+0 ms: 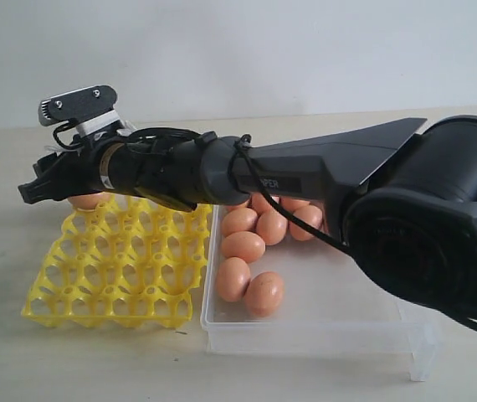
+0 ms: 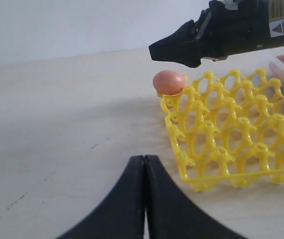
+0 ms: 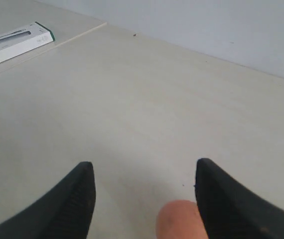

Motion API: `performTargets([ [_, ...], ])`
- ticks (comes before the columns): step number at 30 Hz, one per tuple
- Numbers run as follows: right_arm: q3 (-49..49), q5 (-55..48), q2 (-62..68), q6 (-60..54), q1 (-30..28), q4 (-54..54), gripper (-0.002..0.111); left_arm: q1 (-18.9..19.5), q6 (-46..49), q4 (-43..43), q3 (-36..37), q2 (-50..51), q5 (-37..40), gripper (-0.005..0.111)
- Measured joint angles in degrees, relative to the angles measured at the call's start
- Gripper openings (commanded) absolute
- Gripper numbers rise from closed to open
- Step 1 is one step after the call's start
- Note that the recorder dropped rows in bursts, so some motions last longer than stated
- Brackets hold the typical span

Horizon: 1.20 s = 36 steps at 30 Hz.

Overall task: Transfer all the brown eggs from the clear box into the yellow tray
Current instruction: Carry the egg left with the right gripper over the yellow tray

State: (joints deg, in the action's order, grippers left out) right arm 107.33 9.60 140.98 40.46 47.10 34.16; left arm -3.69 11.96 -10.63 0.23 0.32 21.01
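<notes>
- The right gripper (image 1: 28,191), its arm stretched across the clear box (image 1: 305,339) and the yellow tray (image 1: 109,289), hangs over the tray's far left corner with its fingers (image 3: 79,199) spread wide and nothing in their grasp.
- One brown egg (image 2: 169,82) sits in the corner cup of the tray directly below that gripper. The left wrist view shows a gap between the black tip and the top of the shell.
- From the right wrist camera, the same egg appears low between the two parted fingers, closer to one of them.
- The other brown eggs (image 1: 243,247) lie in the clear box, bunched along the wall nearest the tray and toward its far end. About eight can be seen, and the arm hides part of the group.
- The tray rests on the pale table (image 1: 54,360), just beside the box's left wall.
- The left gripper (image 2: 144,158) hovers over bare tabletop off the tray's side, its two black fingers pressed together with nothing between them.
- A white packet (image 3: 12,44) with a green end lies well apart, at the table's edge.
</notes>
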Motion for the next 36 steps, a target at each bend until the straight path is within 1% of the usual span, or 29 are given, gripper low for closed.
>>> performTargets([
  [8,0.12,-1.75,0.48,0.87,1.62,0.26,0.058,0.00,0.00,0.00,0.00,0.00,0.00,0.000],
  [17,0.23,-7.27,3.05,-2.60,1.94,1.10,0.058,0.00,0.00,0.00,0.00,0.00,0.00,0.000],
  [20,0.23,-9.15,3.16,-2.93,1.94,1.96,0.055,0.00,0.00,0.00,0.00,0.00,0.00,0.000],
  [26,0.23,-10.96,2.58,-3.21,1.51,2.54,0.041,0.00,0.00,0.00,0.00,0.00,0.00,0.000],
  [33,0.23,-12.97,0.57,-3.21,1.39,2.68,0.007,0.00,0.00,0.00,0.00,0.00,0.00,0.000],
  [35,0.23,-13.47,0.04,-3.21,1.39,3.05,0.000,0.00,0.00,0.00,0.00,0.00,0.00,0.000],
  [36,0.23,-13.59,-0.11,-3.21,1.39,3.22,0.000,0.00,0.00,0.00,0.00,0.00,0.00,0.000],
])
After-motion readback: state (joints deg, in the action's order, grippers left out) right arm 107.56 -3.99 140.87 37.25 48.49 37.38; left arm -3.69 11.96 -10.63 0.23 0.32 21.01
